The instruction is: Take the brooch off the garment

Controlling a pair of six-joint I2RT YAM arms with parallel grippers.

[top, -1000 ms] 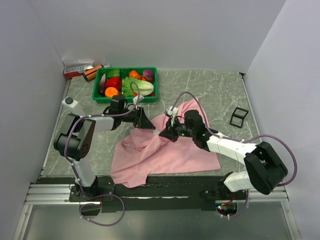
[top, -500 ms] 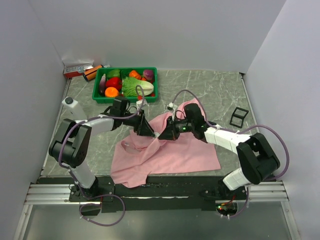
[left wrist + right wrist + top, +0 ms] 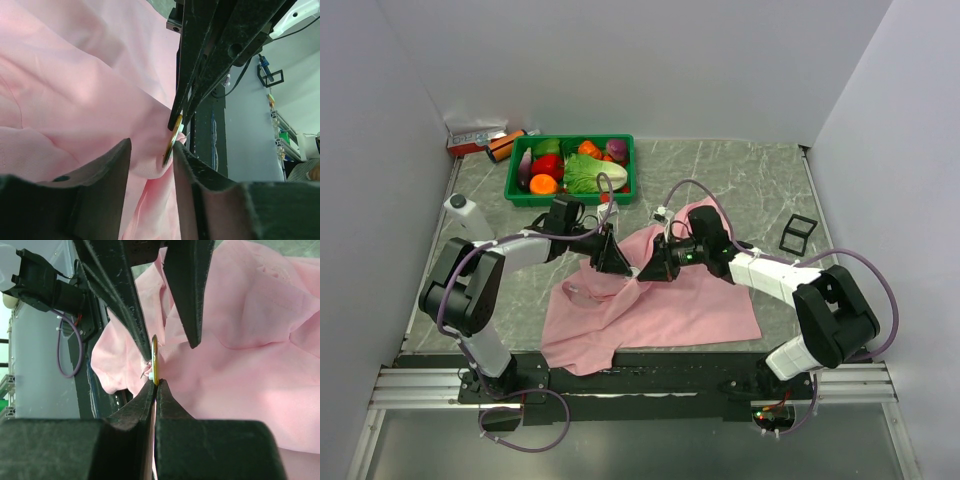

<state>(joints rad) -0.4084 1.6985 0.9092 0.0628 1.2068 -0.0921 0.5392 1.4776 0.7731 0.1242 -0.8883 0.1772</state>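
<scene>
Left wrist view: left pincer has narrowed, jaws still apart, gold brooch between them against one finger. Right pincer is clamped on the brooch's edge, at a pink garment fold. Pull-off looks close.

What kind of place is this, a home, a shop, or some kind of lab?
Probably a robot lab test cell: a left arm and right arm bolted to a metal rail, plain white walls boxing in the table, and a green crate of toy-looking vegetables.
</scene>
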